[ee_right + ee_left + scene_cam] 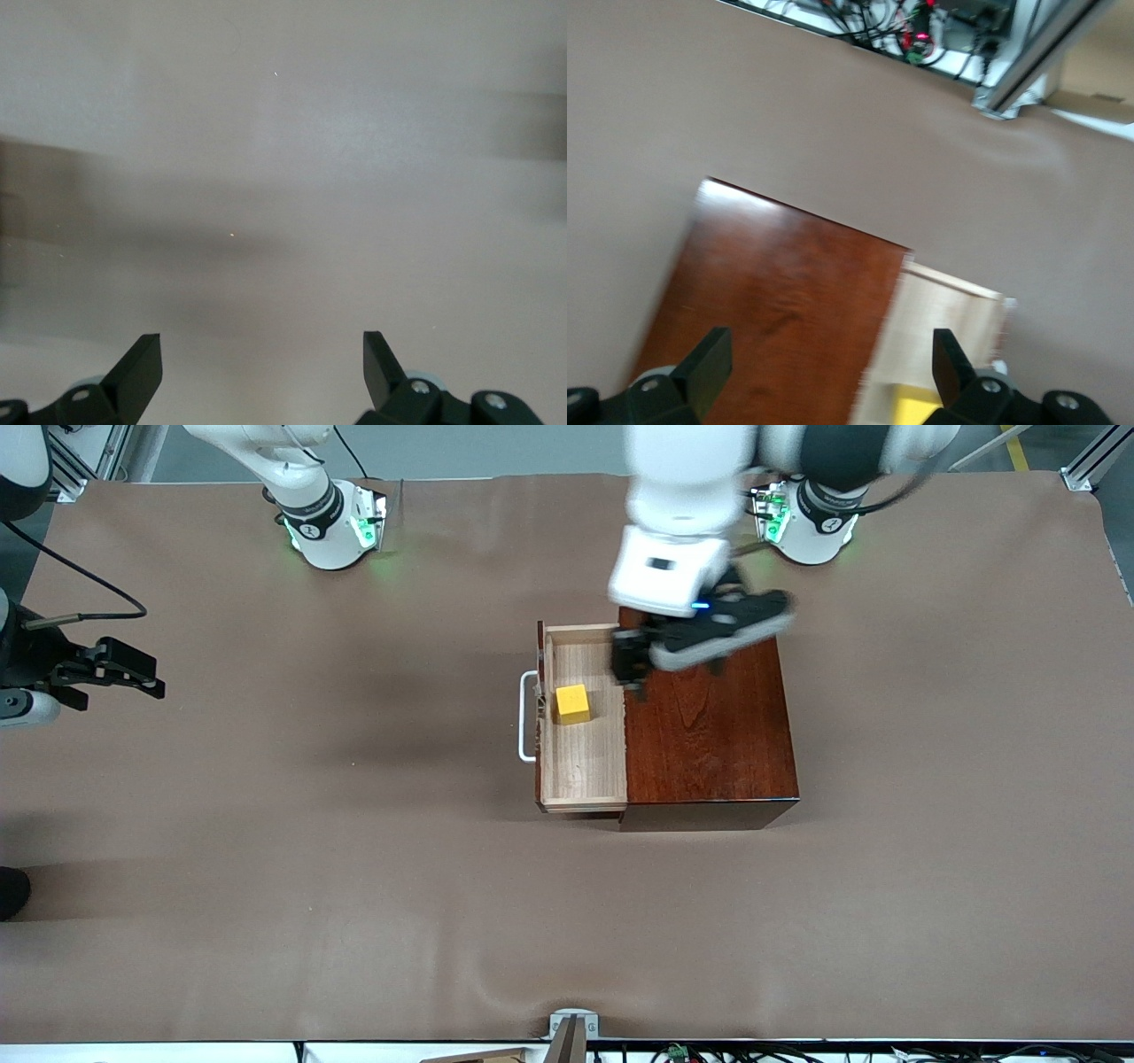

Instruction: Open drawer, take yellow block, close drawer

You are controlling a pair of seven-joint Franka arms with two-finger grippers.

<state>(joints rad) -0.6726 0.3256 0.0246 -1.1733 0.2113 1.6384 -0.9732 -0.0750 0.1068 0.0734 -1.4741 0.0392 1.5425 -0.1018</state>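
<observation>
- Yellow block (572,703) sits loose on the pale wood floor of the drawer (585,779), up in the half of the tray farther from the front camera, close to the handle-side wall but not touching anything that grips.
- Drawer is pulled out of the dark reddish wooden box (709,735) toward the right arm's end of the table, white U-shaped handle (527,717) sticking out from its front.
- Left gripper (631,666) hangs in the air over the seam where the box top meets the open tray, beside the block rather than straight above it, and clearly not touching it.
- Its jaws are spread wide with nothing between them; in the left wrist view the two fingers (704,367) frame the box top and part of the tray, and a sliver of the block (917,412) shows near one fingertip.
- Left arm reaches in from its base over the box, hand tipped so the fingers point toward the drawer.
- Right gripper (142,675) waits well apart from the box, out at the right arm's end of the brown table (354,886), over bare tabletop.
- Its jaws are spread wide too, empty; the right wrist view shows only plain table surface between them.
</observation>
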